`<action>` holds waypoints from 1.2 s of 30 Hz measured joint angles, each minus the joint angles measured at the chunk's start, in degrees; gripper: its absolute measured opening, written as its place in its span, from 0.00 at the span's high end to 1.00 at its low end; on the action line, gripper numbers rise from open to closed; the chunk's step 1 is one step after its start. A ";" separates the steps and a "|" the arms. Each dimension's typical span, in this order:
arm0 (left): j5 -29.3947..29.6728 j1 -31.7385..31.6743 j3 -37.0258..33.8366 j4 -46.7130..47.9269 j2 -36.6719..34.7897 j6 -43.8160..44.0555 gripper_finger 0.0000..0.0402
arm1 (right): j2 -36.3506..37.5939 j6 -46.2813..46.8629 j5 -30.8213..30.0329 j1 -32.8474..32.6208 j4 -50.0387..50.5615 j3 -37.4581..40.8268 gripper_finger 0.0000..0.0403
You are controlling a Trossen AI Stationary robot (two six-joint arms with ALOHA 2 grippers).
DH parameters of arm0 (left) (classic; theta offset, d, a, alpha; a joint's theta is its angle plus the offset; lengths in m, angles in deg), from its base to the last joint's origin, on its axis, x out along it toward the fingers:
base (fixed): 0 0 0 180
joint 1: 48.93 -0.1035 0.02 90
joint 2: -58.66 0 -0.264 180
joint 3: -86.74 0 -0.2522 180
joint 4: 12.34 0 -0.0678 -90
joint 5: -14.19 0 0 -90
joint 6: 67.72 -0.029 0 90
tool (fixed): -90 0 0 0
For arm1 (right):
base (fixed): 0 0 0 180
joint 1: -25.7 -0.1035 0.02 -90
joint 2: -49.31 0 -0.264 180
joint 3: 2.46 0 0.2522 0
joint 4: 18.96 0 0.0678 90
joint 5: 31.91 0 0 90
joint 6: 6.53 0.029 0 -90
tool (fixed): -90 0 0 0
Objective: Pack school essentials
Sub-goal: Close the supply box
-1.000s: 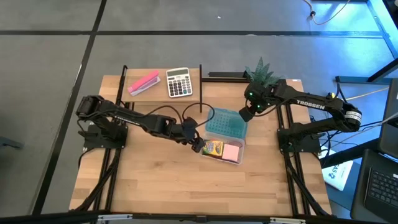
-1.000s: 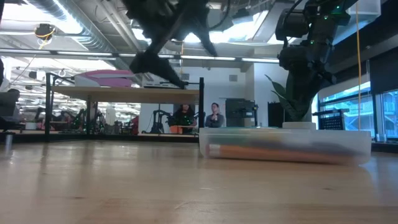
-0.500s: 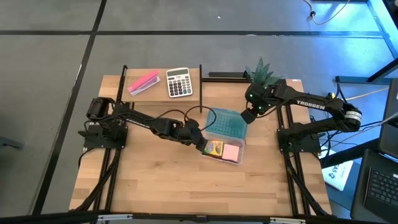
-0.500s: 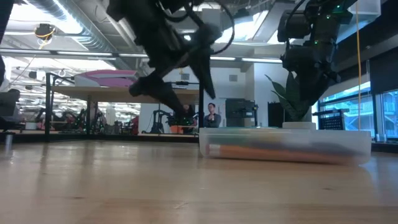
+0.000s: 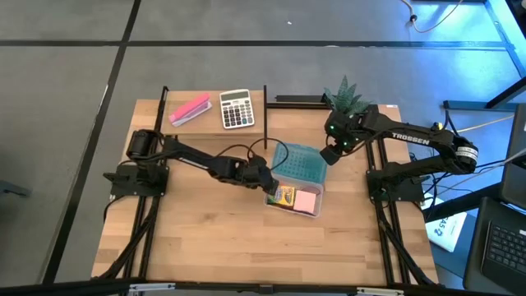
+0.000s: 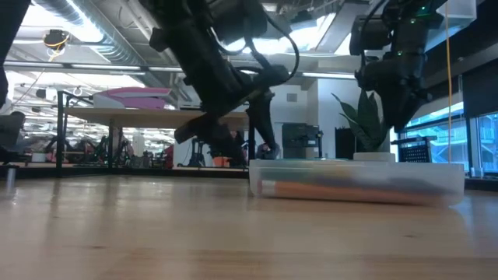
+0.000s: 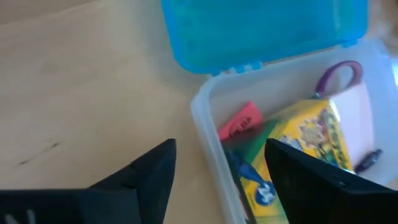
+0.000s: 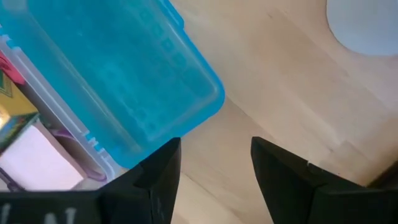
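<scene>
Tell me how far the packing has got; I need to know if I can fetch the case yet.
Mostly packed: the clear case already holds the crayon box, pink notepad, scissors and red eraser. In hand: nothing; the left hand straddles the case's wall, fingers apart, while the right hand hangs by the blue lid. Left: closing that lid, which lies open.
</scene>
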 joint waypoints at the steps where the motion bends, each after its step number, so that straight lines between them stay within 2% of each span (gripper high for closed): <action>1: 0.08 -0.18 0.00 -0.07 0.25 -0.01 0.41 | 0.00 0.00 0.00 0.00 0.63 0.00 0.51; 11: 0.39 -0.28 0.00 -1.23 2.03 0.08 0.44 | 0.00 -0.19 -0.34 0.01 -0.31 0.05 0.51; 20: 1.47 -0.15 0.00 -1.73 2.68 0.01 0.44 | 0.00 1.64 -2.13 0.04 -3.43 6.51 0.51; 29: 1.19 -0.09 0.04 -1.91 3.14 0.06 0.44 | -0.02 1.90 -0.05 0.02 -8.32 10.71 0.51; 36: 1.14 -0.09 0.04 -1.88 3.14 0.33 0.44 | -0.02 1.68 0.02 0.04 -16.65 13.22 0.51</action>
